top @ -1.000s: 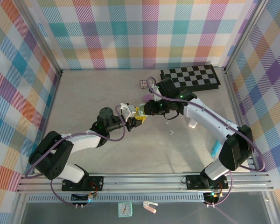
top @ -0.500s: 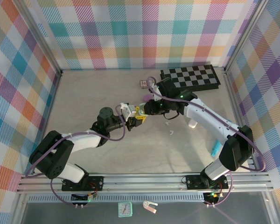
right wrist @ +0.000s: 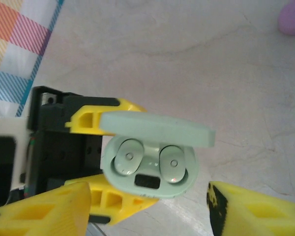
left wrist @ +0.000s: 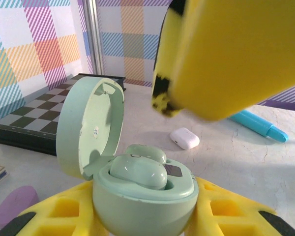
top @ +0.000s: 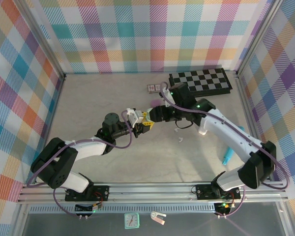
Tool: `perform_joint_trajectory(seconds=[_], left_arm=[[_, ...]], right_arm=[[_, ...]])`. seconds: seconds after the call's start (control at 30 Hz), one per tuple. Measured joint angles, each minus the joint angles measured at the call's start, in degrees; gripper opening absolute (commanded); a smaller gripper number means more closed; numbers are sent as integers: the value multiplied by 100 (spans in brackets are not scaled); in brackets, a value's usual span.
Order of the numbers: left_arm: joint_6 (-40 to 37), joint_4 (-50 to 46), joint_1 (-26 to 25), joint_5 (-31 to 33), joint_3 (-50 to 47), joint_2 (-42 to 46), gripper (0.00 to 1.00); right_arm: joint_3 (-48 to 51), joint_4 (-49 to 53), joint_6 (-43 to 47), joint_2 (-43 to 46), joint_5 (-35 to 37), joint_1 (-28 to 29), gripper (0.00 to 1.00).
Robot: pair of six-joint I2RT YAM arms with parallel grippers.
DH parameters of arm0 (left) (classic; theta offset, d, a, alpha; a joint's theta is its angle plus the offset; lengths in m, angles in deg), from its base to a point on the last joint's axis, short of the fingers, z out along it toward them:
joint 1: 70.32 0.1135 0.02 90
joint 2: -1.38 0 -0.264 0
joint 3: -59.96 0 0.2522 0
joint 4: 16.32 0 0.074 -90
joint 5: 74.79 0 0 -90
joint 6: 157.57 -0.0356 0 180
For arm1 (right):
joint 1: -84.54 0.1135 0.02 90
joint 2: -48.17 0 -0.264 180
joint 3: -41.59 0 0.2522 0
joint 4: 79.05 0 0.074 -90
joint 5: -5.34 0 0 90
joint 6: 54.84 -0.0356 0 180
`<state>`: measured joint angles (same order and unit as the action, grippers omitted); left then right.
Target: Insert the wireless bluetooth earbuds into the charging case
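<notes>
A folded checkerboard (top: 200,82) is lying at the far right of the bench (top: 98,98), with a small card (top: 152,88) just beside its left end. A purple blob (left wrist: 14,204) is sitting near the arms, while a small white case (left wrist: 184,138) and a teal stick (left wrist: 258,125) are lying farther off to the right, apart from each other. None of these is blocking the middle of the bench, where the two arms are meeting. The left arm is reaching forward and right, and the left tool (top: 145,123) is clamping the mint green charging case (right wrist: 150,172) between its yellow fingers (right wrist: 96,118), lifted off the bench. The lid (right wrist: 157,129) is standing open, and both earbuds (right wrist: 129,156) are sitting side by side in their sockets. The right arm is bending back toward the left, and the right tool (top: 151,116) is hovering just beside the case with its fingers (right wrist: 255,211) spread apart, gripping nothing.
</notes>
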<state>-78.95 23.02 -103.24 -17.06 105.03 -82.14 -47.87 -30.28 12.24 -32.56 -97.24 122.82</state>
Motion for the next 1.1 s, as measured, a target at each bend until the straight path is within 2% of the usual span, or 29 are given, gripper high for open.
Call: perform_joint_trajectory(seconds=[0.1,0.23,0.6,1.1], left_arm=[[-2,15,0,-9,0,0,32],[-4,166,0,-24,-2,0,32],[-4,216,0,-66,-39,59,32],[15,94,0,243,-44,127,32]], right_arm=[[74,-184,-52,229,96,0,79],[72,-431,-299,229,352,-44,83],[-168,-595,-925,-494,400,-385,83],[319,-678,-1075,-116,55,-382,83]])
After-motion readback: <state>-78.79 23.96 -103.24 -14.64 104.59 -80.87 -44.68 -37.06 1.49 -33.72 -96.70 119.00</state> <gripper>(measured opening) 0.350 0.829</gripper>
